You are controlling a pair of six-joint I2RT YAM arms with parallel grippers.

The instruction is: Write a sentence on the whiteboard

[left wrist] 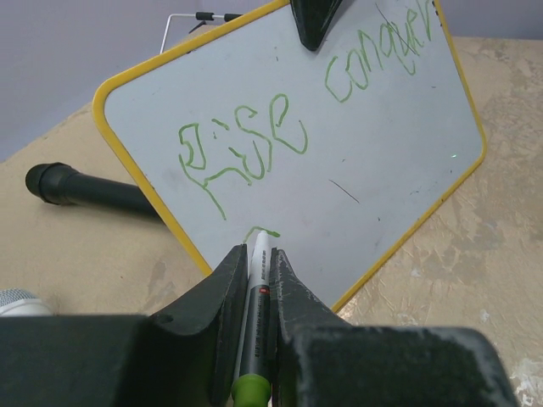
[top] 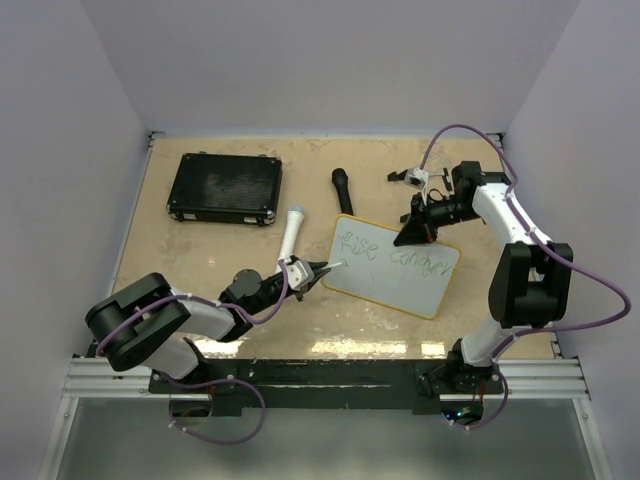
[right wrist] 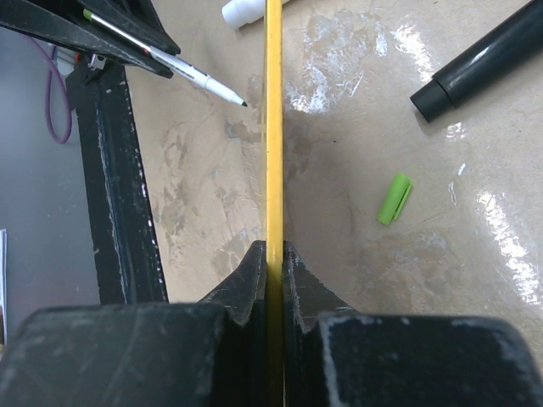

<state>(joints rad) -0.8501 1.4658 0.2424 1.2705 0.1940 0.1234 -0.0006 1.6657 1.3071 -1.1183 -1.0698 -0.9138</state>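
Near the centre of the overhead view, the whiteboard (top: pixel 395 272) is held up slantwise above the counter (top: pixel 200 260), its yellow rim showing all round. The right pincer (top: pixel 414 234) is clamping the board's upper rim, jaws pressed together on that thin edge. The right wrist view is showing the board edge-on, running straight up from between the jaws. The left pincer (left wrist: pixel 259 254) is squeezing a marker (left wrist: pixel 254 331) with a green end and aiming its tip at the lower left of the board. The sentence (left wrist: pixel 293 127), in green, is reading roughly "Rise conquer". A small new stroke is starting under "Rise", very near the rim. Whether the tip is touching is unclear.

A black case (top: pixel 224 187) is lying at upper left. A black tube (top: pixel 341 188) is lying above the board, and a white microphone-like object (top: pixel 293 230) to the left of the board. A green cap (right wrist: pixel 394 198) is resting at the right of the right wrist view.

Likely trouble: with so little rim gripped, marker pressure could be twisting or sliding the board, warping the letters. Starting this close to the rim, the tip could be running off the board. The arm could also be smearing fresh ink while crossing it.
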